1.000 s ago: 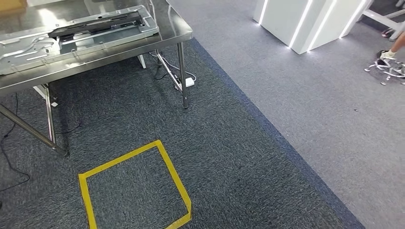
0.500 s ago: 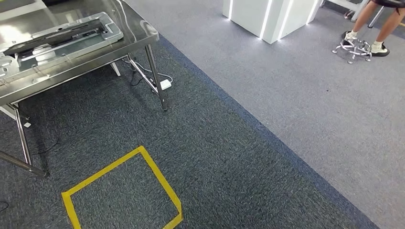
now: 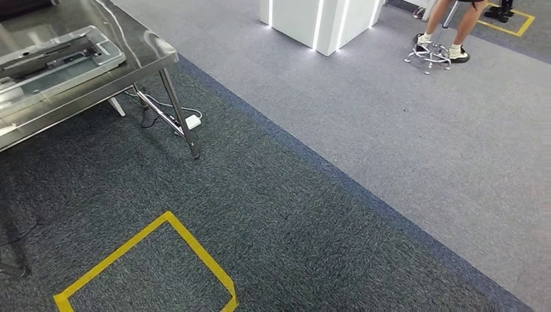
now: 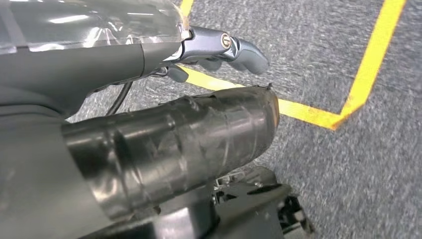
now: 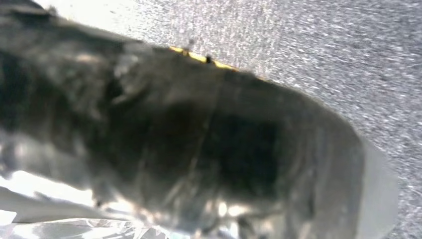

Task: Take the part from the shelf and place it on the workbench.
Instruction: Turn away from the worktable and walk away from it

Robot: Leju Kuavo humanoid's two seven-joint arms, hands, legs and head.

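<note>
Camera swung right since the earlier frame; bench [image 3: 140, 45] slid toward frame left, so robot turns. Left hand [image 4: 219, 50] fingers curled, holding nothing; right hand's fingers can't be told. Part on shelf unseen. Keep turning steadily, arms hanging low.

One steel desk [image 3: 146, 55] is showing at the upper left of the head view, carrying one flat metal part [image 3: 55, 58] and standing over one white power strip [image 3: 192, 121] on the floor. One yellow taped square [image 3: 146, 260] is lying at the lower left, one white pillar [image 3: 321, 19] is standing at the top centre, and one person's two legs [image 3: 451, 26] are showing at the upper right over one stool base [image 3: 429, 57]. One left hand [image 4: 219, 50] is hanging above the carpet in the left wrist view.
</note>
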